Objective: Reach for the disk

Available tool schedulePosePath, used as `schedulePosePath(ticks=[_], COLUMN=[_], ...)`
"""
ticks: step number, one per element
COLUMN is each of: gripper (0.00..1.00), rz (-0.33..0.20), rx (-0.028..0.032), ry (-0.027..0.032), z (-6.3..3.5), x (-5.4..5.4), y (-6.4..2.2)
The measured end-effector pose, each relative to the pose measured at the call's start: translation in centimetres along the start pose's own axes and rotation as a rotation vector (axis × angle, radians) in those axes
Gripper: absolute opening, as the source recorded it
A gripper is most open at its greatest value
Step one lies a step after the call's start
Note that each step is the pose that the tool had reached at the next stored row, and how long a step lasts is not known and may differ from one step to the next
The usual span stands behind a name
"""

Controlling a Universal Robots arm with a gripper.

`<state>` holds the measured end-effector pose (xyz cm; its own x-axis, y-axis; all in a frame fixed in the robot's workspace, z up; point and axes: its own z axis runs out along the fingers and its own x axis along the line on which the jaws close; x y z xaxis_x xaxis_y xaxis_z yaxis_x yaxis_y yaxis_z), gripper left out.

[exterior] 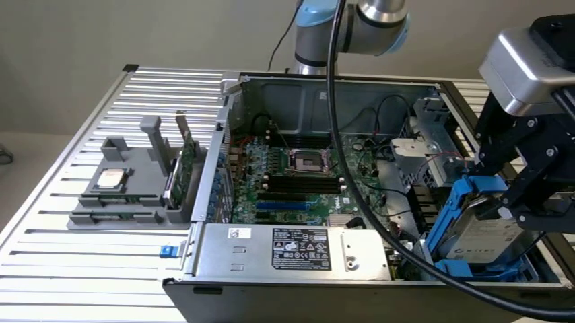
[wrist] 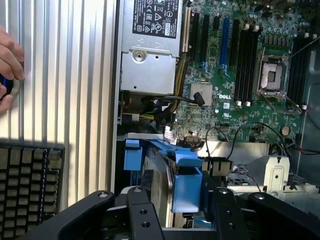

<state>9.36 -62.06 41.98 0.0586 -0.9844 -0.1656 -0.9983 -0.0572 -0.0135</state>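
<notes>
Inside the open computer case point(exterior: 314, 84), the end effector point(exterior: 503, 195) straddles the upright disk point(exterior: 481, 232), fingers apart.

Exterior high, oblique; wrist close — both motherboard point(exterior: 301, 171).

I work over a ribbed metal table point(exterior: 99, 259) that carries the open computer case point(exterior: 269, 282) and, beside it toward the exterior view's left, a grey holder tray point(exterior: 117, 208); a black keyboard point(wrist: 25, 195) also rests on it.
</notes>
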Motion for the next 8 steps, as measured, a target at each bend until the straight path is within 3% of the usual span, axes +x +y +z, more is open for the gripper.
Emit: schedulePosePath(ticks=[3, 8], gripper=[0.36, 0.36], rz=[0.0, -0.001], rx=[0.0021, 0.0032], ry=[0.0, 0.0001], z=[0.0, 0.0], x=[0.02, 0.12], y=[0.13, 0.23])
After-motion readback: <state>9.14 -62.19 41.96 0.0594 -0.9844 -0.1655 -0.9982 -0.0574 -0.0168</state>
